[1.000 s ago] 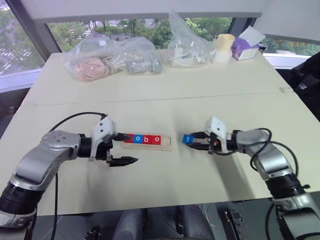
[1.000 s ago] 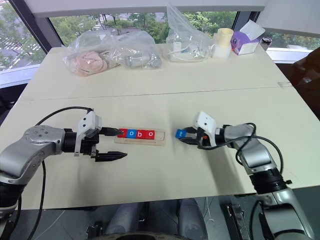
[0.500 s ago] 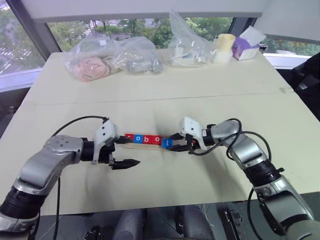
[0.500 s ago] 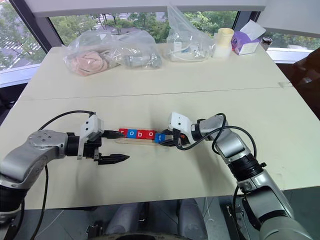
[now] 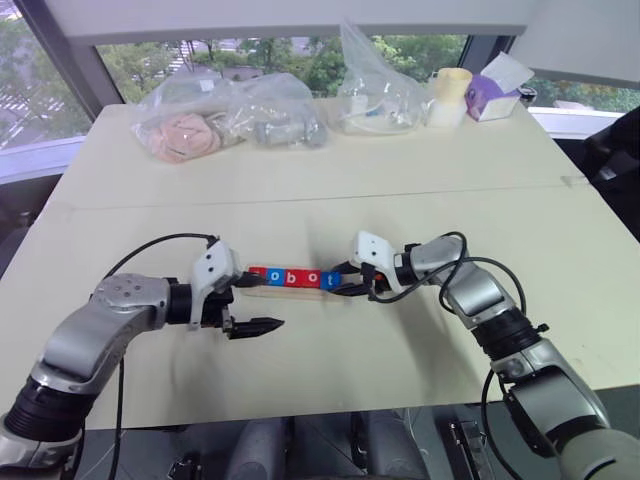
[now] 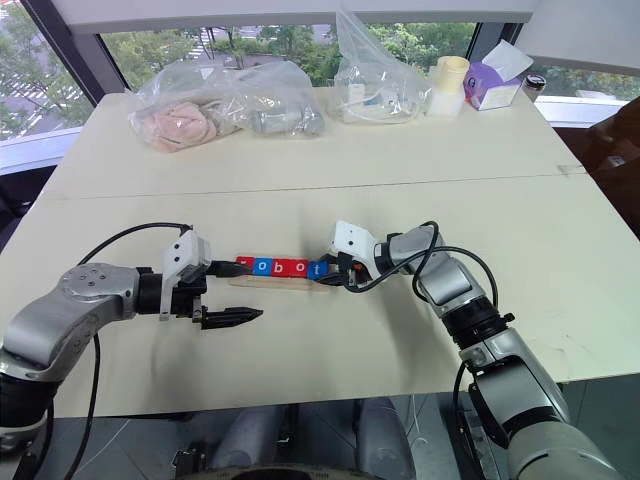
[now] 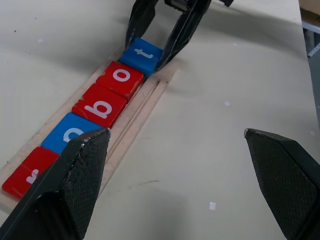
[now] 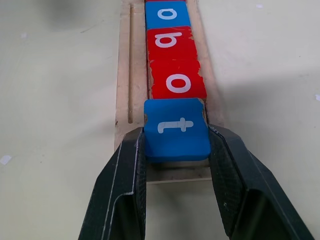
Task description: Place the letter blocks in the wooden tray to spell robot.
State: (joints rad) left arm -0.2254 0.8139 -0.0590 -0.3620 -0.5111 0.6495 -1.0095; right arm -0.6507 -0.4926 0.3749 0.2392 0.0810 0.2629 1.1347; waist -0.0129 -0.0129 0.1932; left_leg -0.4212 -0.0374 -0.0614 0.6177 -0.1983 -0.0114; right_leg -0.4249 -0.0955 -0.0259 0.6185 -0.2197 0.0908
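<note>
Wooden tray (image 8: 131,75): long, narrow, pale wood strip with a shallow recess and a thin groove along one long side; lies on the beige table (image 5: 330,200), between the two grippers.
Letter blocks in tray: red r (image 7: 22,172), blue o (image 7: 70,136), red b (image 7: 100,107), red o (image 7: 121,77); flat square tiles, white lowercase letters, laid edge to edge.
Blue t block (image 8: 176,128): last in the row, at the tray's right end, its near edge touching the red o.
Right gripper (image 8: 177,165): black fingers closed on the blue t block, one against each side edge.
Left gripper (image 5: 255,302): fingers spread wide, holding nothing, beside the tray's left end.
Table's far edge: clear plastic bags (image 5: 225,118), tape roll (image 5: 448,96), tissue box (image 5: 495,92).
</note>
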